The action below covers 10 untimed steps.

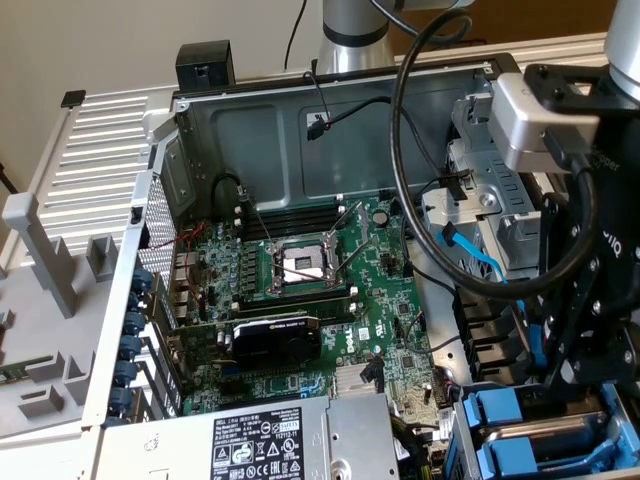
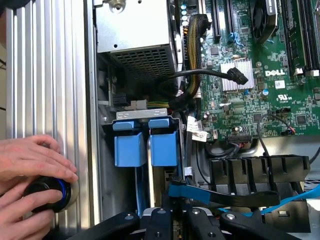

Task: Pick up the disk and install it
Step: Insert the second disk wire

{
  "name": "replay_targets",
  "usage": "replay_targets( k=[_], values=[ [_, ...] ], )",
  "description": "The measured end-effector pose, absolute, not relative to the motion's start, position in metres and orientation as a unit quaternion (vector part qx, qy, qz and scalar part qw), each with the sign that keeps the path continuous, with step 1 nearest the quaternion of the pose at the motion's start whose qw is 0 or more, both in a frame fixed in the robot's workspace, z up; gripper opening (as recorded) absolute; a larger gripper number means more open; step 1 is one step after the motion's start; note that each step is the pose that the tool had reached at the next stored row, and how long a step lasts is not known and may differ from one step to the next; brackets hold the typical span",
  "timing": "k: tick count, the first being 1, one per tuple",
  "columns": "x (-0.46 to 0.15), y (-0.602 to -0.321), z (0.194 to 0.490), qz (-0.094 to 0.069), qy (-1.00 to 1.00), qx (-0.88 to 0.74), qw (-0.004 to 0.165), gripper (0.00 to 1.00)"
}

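Tool (image 1: 583, 390), in the exterior view, hangs over the drive bay at the computer case's (image 1: 300, 120) near right corner, on the disk (image 1: 500, 420).

Seen from the wrist, the tool (image 2: 172, 220) has its jaws drawn close, apparently pinching the disk (image 2: 162, 147) edge-on in the bay. This looks like the install step, and seating calls for a straight push clear of the blue cable (image 2: 300, 197).

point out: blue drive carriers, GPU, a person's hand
blue drive carriers (image 2: 146, 145): wrist view, inner edge of the left carrier's front tab.
GPU (image 1: 275, 340): exterior view, black shroud top.
person's hand (image 2: 27, 157): wrist view, back of the fingers.
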<state>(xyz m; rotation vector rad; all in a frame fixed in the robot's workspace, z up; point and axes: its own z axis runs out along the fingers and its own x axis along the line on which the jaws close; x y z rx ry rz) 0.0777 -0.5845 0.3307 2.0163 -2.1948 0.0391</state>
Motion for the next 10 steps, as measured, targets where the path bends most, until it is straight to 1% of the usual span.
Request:
replay_targets(
  k=[10],
  values=[
    [0.0785,-0.5852,0.3307,0.013,-0.734,0.674,0.080,0.17]
  ],
)
